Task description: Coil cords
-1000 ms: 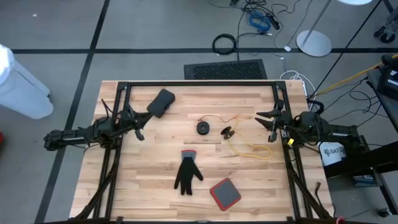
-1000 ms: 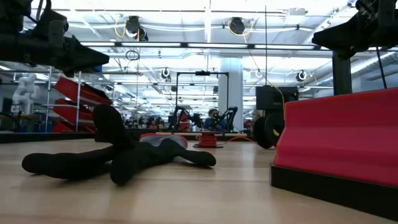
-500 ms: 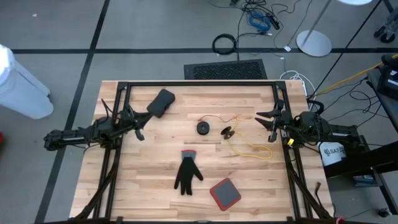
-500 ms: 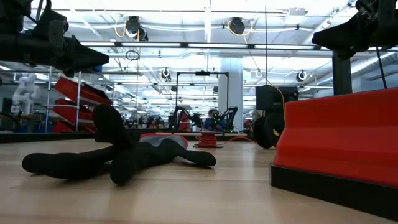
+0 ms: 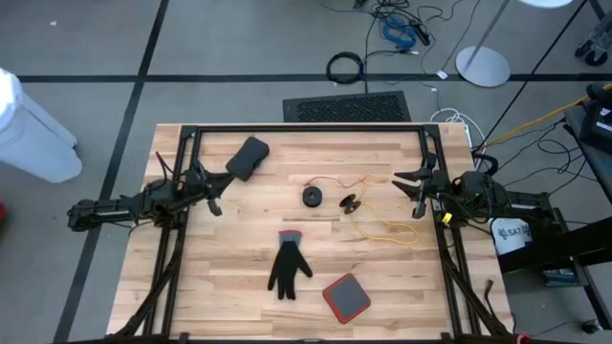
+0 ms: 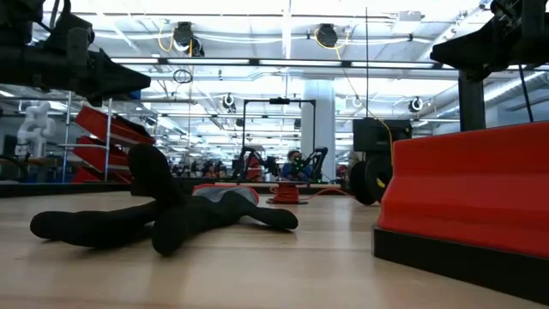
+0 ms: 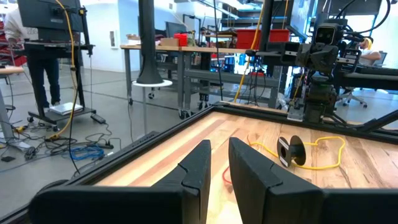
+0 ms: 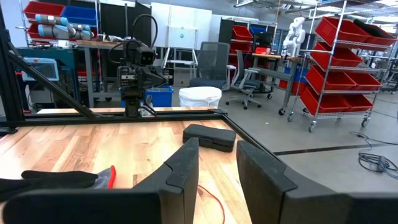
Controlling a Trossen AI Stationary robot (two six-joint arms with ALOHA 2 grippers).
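From above, the red cord is wound on its puck with only a tail loose, and the yellow cord lies loose on the table (image 5: 239,277), uncoiled: one puck (image 5: 312,197) sits just beyond the glove (image 5: 287,266), a second puck (image 5: 351,201) lies right of the first with its yellow loop trailing on toward the right gripper (image 5: 413,187), and both arms wait at opposite table edges, the left gripper (image 5: 210,191) well left of the pucks, likely because coiling the yellow cord has not begun. At table height the glove (image 6: 163,215) fills the foreground, with the cords small behind it. In the wrist views the left gripper (image 7: 214,165) has its fingers a narrow gap apart, holding nothing, aimed toward a puck (image 7: 290,150), and the right gripper (image 8: 214,165) is likewise slightly parted and empty.
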